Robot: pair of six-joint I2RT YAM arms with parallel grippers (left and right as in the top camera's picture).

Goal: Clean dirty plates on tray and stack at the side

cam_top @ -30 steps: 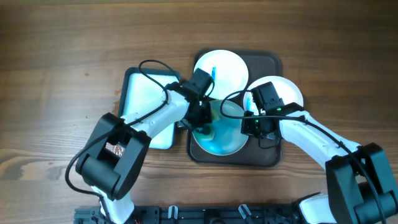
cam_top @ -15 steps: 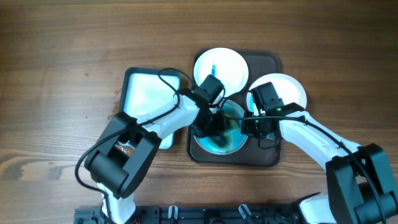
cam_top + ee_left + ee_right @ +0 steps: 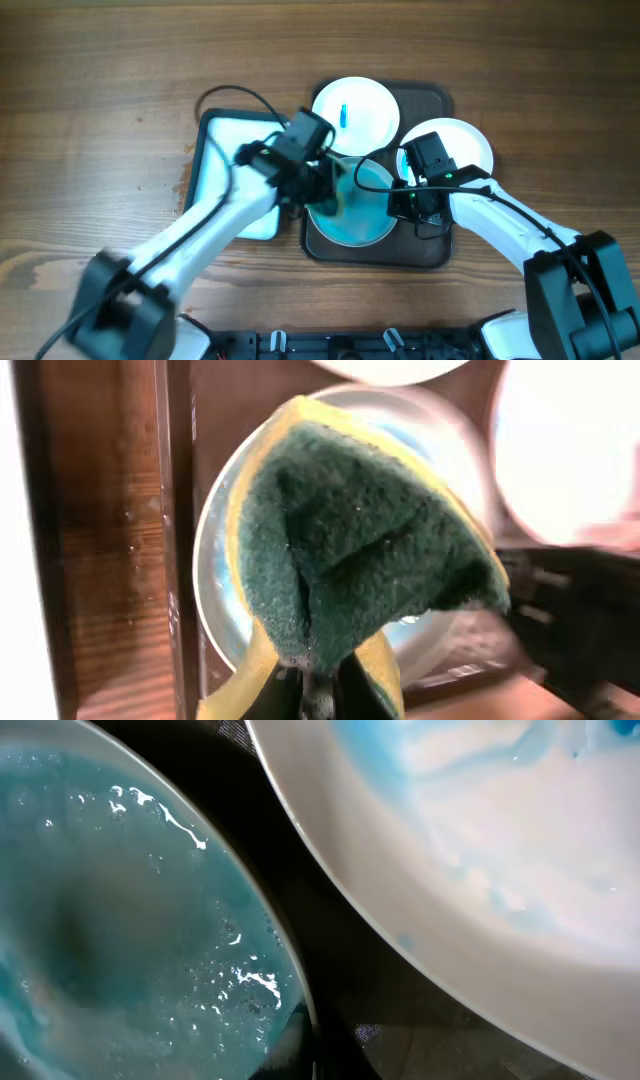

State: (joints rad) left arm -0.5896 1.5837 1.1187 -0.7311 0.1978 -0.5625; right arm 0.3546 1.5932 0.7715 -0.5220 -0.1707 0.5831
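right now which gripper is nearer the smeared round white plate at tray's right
Right. Right gripper beside the white plate's left rim; left gripper over the soapy plate.

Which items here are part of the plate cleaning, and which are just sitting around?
Job: sponge, soapy plate, top plate, right plate, brown tray.
Idle: white tray at left, perhaps the stacking spot.

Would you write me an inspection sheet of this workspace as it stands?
Surface: wooden table.
Job's things: brown tray with three plates; front plate soapy blue, right plate smeared blue, back plate blue-marked; sponge.
Clutter: white tray beside it.
Grippers: left gripper shut on sponge over front plate; right gripper at its rim, grip unclear.
Cables: black cable looping free by white tray.
Surroundings: nothing seen.
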